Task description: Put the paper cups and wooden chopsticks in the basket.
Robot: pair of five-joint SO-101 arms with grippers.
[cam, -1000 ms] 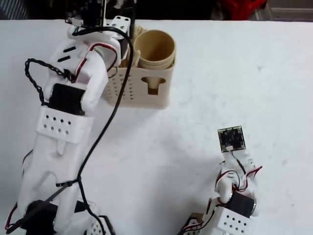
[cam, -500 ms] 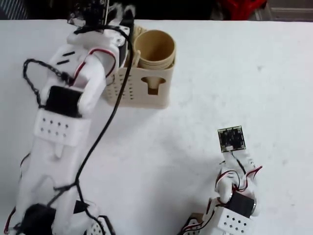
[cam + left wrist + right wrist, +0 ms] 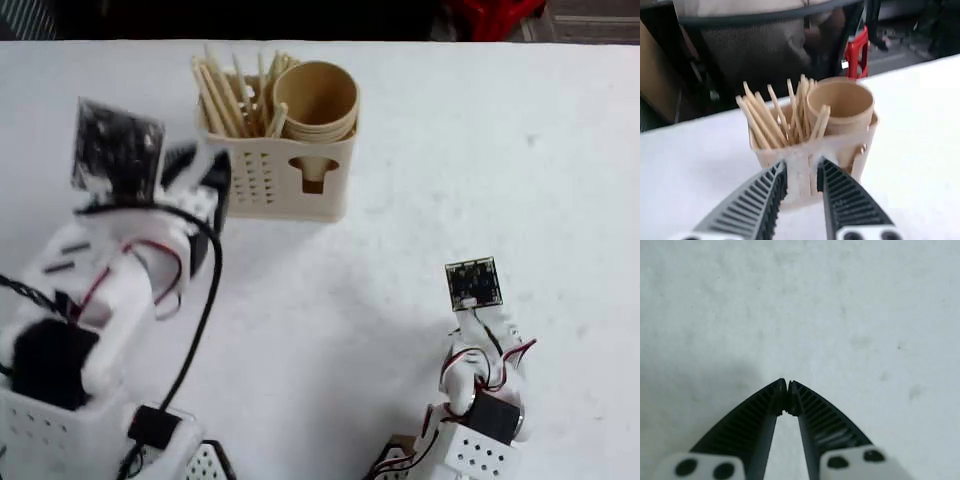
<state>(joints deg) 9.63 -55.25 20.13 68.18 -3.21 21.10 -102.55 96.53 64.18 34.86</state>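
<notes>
Retreat of left hand from beige slotted plastic basket; slightly parted, empty; basket just ahead, by surface's far edge.

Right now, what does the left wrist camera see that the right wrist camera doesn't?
The left wrist view has the basket, with the wooden chopsticks standing in it next to the paper cups. It sees them past the open left pincer. The right wrist view has the right pincer, shut tip to tip with nothing between, over the white table. Both share that white table and a pincer with black ribbed fingers up front.
</notes>
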